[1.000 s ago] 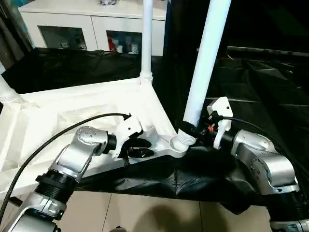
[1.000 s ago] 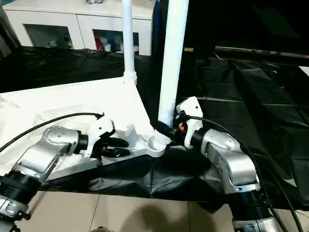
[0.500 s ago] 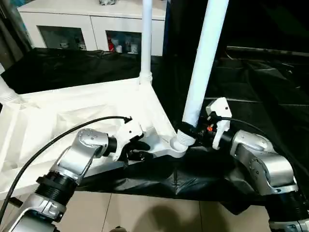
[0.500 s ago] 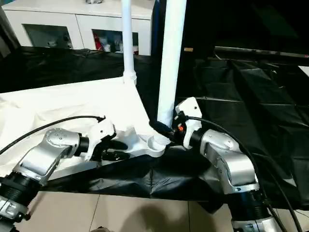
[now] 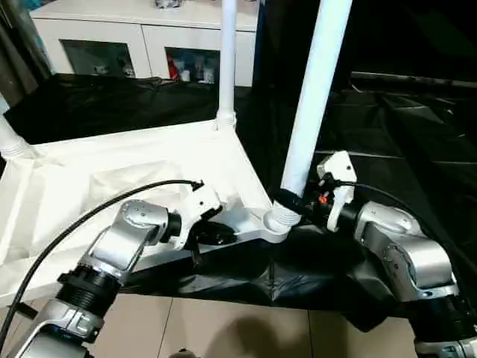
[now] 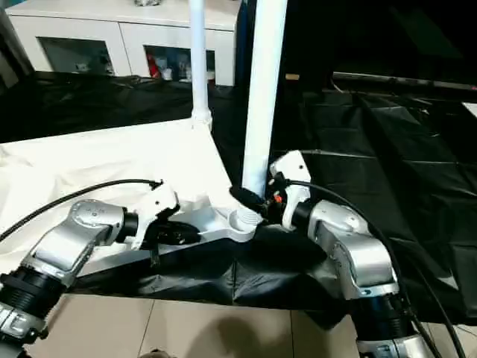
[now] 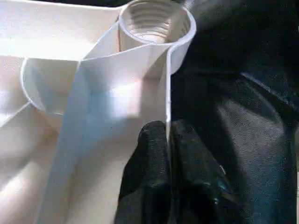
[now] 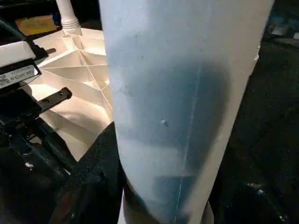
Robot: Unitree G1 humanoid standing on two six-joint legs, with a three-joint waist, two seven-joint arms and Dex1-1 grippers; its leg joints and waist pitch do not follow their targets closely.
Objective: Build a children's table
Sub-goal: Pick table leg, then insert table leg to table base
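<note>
At the far left, one already-fitted leg (image 5: 9,138) rises from a back corner of the tabletop (image 5: 112,175), which lies upside down, ribbed underside up, on the black sheet (image 5: 417,142) that covers the desk. Nearer the middle, the left gripper (image 7: 167,135) sits on the tabletop's near edge: its two black fingers (image 7: 152,154) are pressed together on the thin rim wall just short of the corner socket (image 7: 156,21), one finger on each side of the wall. I judge this to be a steadying pinch that keeps the tabletop from sliding or turning.

Behind it, a second leg (image 5: 227,60) stands upright in the far corner, in front of the white cabinet (image 5: 141,41). Further right, the near leg (image 5: 313,97) is held just over the near corner socket, leaning slightly to the right. The right gripper (image 5: 298,203) clasps this leg just above its ribbed foot, its fingers closed around the tube.

The step in hand looks like seating this leg. From the ribbed collar showing above the socket, I judge it not yet in. The next move likely calls for the right gripper to bring the leg plumb and twist or press it down while the left keeps its pinch on the rim.
</note>
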